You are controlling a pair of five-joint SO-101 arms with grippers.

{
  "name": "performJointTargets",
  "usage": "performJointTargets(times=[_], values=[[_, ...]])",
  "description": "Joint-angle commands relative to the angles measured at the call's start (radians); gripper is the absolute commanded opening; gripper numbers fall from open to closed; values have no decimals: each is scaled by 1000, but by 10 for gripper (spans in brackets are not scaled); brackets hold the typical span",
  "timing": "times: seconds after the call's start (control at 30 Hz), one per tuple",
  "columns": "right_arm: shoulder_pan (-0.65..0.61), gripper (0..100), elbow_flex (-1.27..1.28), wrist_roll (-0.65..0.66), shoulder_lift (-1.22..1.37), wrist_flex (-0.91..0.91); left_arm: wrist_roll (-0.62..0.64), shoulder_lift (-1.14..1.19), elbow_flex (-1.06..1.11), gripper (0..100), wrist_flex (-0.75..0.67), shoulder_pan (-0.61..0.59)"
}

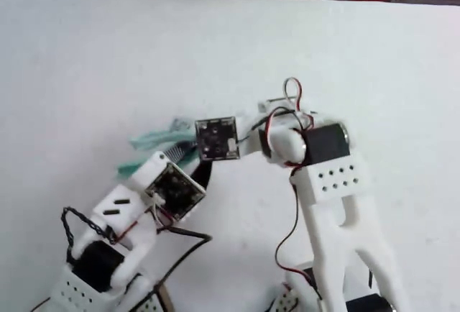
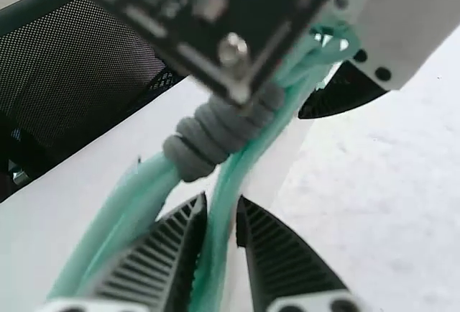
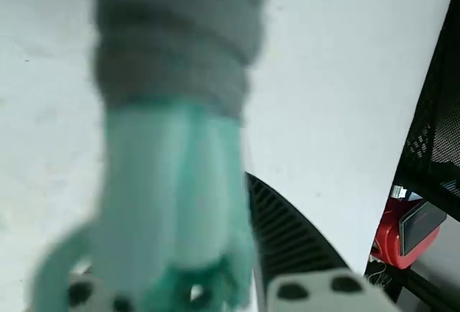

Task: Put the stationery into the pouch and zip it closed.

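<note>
Left claw [image 2: 215, 233] clenched on green cords [image 2: 136, 204] bound by grey band [image 2: 215, 129], likely holding them steady; right claw [image 2: 327, 60] close at far end, grip impossible to tell.

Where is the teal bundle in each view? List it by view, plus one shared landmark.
High view: teal bundle left of the wrist cameras.
Left wrist view: teal bundle runs through the left gripper.
Right wrist view: teal bundle close up, centre.
Landmark: grey band wrapped round it.
</note>
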Motion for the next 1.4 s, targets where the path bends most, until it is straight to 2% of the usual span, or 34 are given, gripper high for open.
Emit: performJointTargets(times=[0.0,0.13,0.27,0.43,0.5,0.67,0.8,0.9,1.13,1.3,1.37], values=[[65,22,63,-9,12,-5,14,-19,-129,23,-11,-7],[68,22,144,-12,16,-54,14,-19,-157,23,-2,-13],[105,43,167,-138,-25,-124,12,-18,-135,23,-3,-8],[122,255,55,-356,-208,-120,12,-18,-69,22,-68,-10],[102,300,38,-388,-306,-96,12,-18,-58,22,-72,-8],[-28,259,25,-316,-607,77,12,-18,-54,22,-69,-7],[-84,226,23,-325,-799,65,12,-18,-52,22,-64,-5],[-82,214,-3,-462,-857,-18,12,-15,-46,22,-63,10],[-84,207,-51,-813,-811,-191,12,-18,17,22,-71,142],[-90,211,-63,-1088,-743,-188,6,-18,31,22,-71,163],[-90,211,-104,-1197,-722,-136,5,-18,34,22,-72,160]])
